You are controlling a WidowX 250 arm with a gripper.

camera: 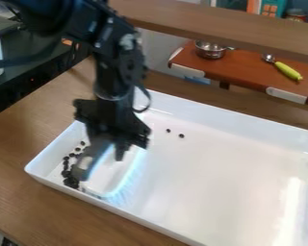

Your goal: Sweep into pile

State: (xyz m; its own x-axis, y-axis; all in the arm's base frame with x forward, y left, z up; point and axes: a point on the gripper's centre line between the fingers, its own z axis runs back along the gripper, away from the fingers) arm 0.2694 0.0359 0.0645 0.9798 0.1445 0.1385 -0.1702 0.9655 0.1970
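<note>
The gripper (104, 161) hangs down inside the white tray (247, 127), towards its left end as the camera sees it. A white brush (111, 178) with bluish bristles lies right under the gripper, its bristle edge turned to the tray floor. How far open the gripper is, and whether it has hold of the brush, I cannot tell.

The dark beads (70, 181) are mostly bunched just left of the gripper, in a ragged line along that end of the tray. Two more lie on the tray floor to the right of the gripper, near each other, and another well apart, by the tray's far right side.

The tray sits on a wooden bench (15, 206). Beyond the gripper are a wooden beam (247, 30) and a reddish-brown board (243, 65) bearing a metal pot (210, 50) and a spoon with a yellow-green handle (288, 70).

I count one tray, one brush, one pot, one spoon and three stray beads; the bunched ones overlap too much to count
</note>
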